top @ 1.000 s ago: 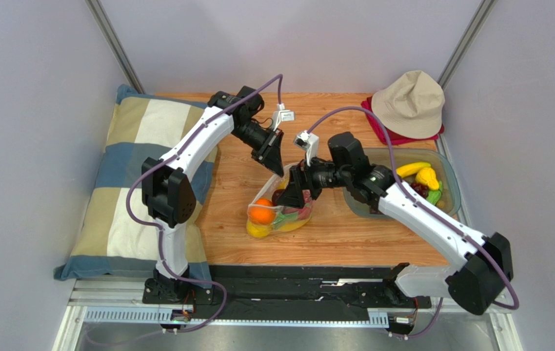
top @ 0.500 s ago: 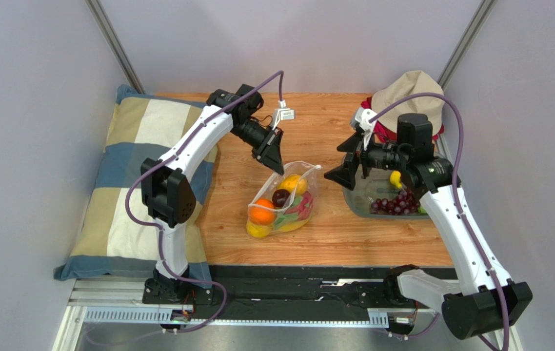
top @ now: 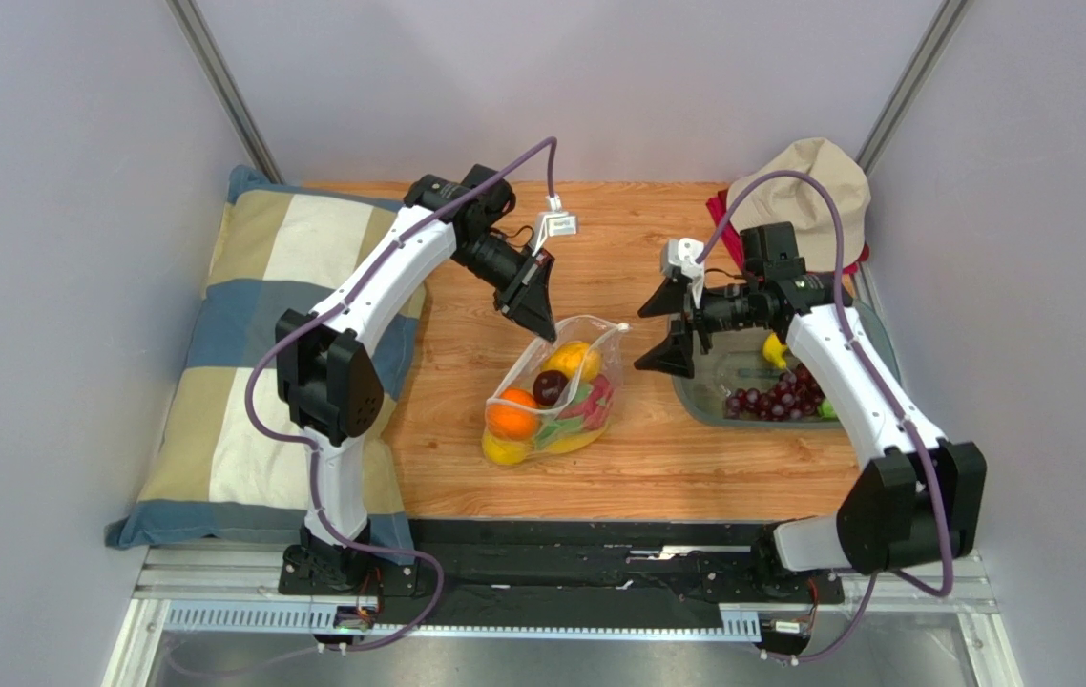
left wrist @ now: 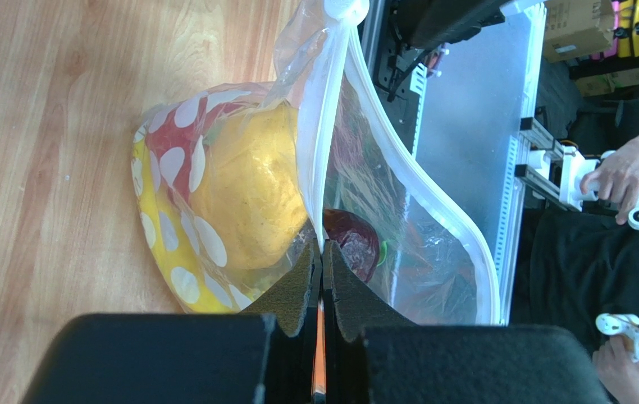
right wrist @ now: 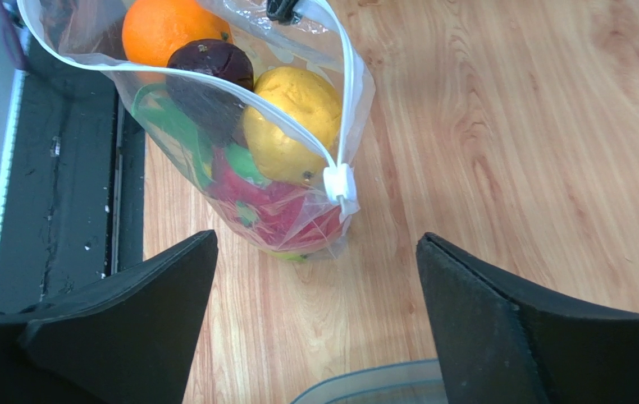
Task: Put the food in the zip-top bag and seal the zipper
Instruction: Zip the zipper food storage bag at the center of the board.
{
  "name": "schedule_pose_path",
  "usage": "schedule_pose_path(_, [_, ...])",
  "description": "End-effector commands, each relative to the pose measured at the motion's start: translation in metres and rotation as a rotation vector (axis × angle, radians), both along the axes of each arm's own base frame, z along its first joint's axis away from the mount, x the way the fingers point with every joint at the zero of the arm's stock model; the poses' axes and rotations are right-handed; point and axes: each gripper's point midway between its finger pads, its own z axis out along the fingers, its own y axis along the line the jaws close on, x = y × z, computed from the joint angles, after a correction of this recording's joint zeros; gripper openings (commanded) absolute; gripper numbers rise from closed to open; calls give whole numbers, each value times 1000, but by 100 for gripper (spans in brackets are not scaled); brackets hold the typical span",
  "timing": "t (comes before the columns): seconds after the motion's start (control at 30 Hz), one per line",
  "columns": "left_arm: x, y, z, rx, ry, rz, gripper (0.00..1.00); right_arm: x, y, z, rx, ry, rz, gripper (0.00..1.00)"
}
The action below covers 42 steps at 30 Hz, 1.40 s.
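Two end effectors: left end effector (left wrist: 323,257) clamps the zipper strip (left wrist: 318,151) of the bag (top: 563,401), right end effector (top: 667,331) hangs wide open and empty to its right. Bag sits mid surface (top: 649,473), floppy, slippery, weighed down with fruit (top: 513,415), so I'd grab the stiffer strip, not the film.

One dotted bag (top: 559,395): inside it, one orange (top: 513,415) and one dark round fruit (top: 550,387); right of it, one tray (top: 699,407), one grape bunch (top: 778,397), one hat (top: 801,193); left, one pillow (top: 269,329).

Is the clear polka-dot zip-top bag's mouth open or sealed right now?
Open: the white zipper strips bow apart over the round orange fruit, white slider at one end; the left gripper pinches one strip.
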Motion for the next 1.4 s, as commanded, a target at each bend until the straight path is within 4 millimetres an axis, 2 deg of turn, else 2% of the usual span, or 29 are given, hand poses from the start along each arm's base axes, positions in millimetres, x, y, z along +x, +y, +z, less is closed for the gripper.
schedule_pose_path(0.0, [-14,7,20,-30,-40,-36,3,14,7,11,157,-17,108,88])
schedule_pose_path(0.17, [-14,6,19,-34,-44,-41,3,11,13,15,239,-12,169,84])
schedule_pose_path(0.3, [-12,2,19,-52,-40,-39,3,11,20,11,258,26,191,80])
schedule_pose_path(0.5, [-9,0,18,-58,-23,-31,3,14,30,-10,244,101,207,72])
schedule_pose_path(0.7, [-10,1,17,-53,-22,-30,3,24,31,-13,246,127,200,65])
schedule_pose_path(0.9, [-10,1,15,-47,-15,-28,3,29,33,-11,247,142,196,48])
schedule_pose_path(1.0, [-10,2,14,-41,-13,-26,3,30,33,-9,243,142,192,36])
schedule_pose_path(1.1, [-10,2,13,-34,-16,-27,3,30,31,-8,233,137,184,14])
schedule_pose_path(1.2, [-9,3,13,-32,-26,-25,3,27,30,-10,214,133,173,4])
schedule_pose_path(1.27, [-7,5,13,-30,-32,-17,3,26,28,-10,199,118,164,0])
schedule_pose_path(1.37, [2,8,18,-38,-61,19,5,23,26,-6,190,103,158,0])
